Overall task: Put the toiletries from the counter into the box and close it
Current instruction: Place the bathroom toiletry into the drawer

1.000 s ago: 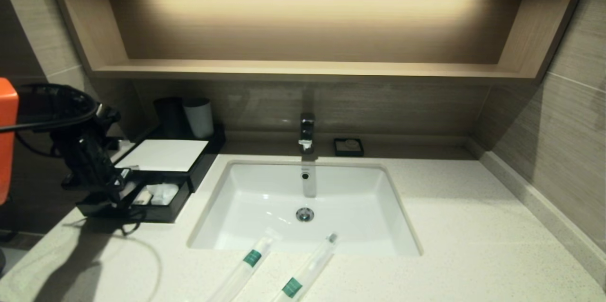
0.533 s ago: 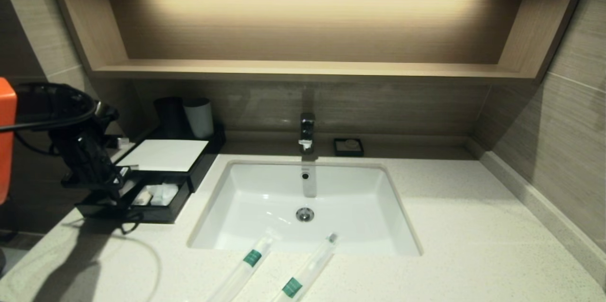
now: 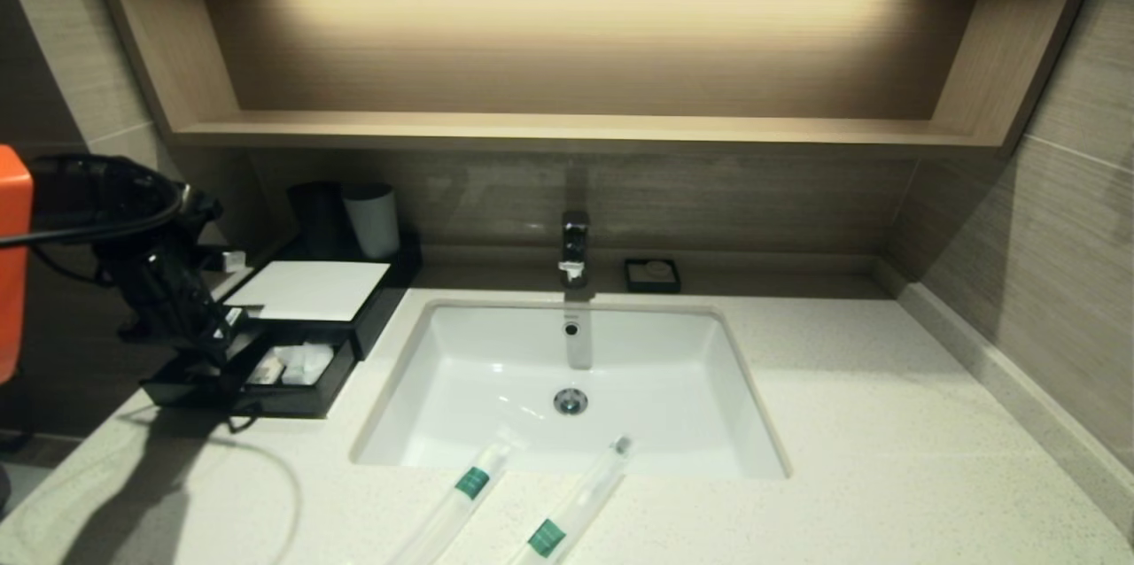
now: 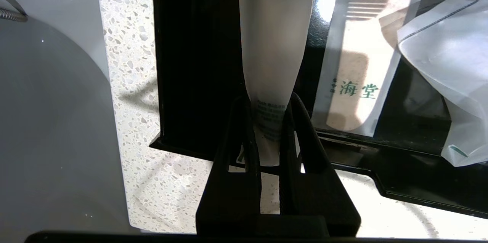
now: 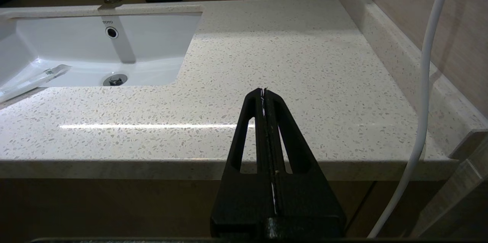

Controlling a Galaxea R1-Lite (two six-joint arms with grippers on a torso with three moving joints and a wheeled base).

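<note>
My left gripper (image 3: 220,344) (image 4: 267,102) is shut on the printed end of a frosted toiletry sleeve (image 4: 274,45). It holds the sleeve over the pulled-out drawer (image 3: 266,401) of the black box (image 3: 376,313), at the counter's left end. Two more toiletries in clear sleeves with green bands (image 3: 461,494) (image 3: 567,516) lie on the counter (image 3: 886,423), at the sink's front rim. One sleeve tip (image 5: 30,81) shows in the right wrist view. My right gripper (image 5: 264,90) is shut and empty, parked off the counter's front edge.
The drawer holds a packaged comb (image 4: 354,83) and a white bag (image 4: 446,64). The white sink (image 3: 496,352) and faucet (image 3: 574,251) fill the middle. A black soap dish (image 3: 652,274) sits by the back wall. Two cups (image 3: 372,220) stand behind the box. A white cable (image 5: 423,102) hangs at the right.
My left gripper has drifted slightly sideways at the same height, still holding the sleeve. The other toiletries and the right arm have not moved.
</note>
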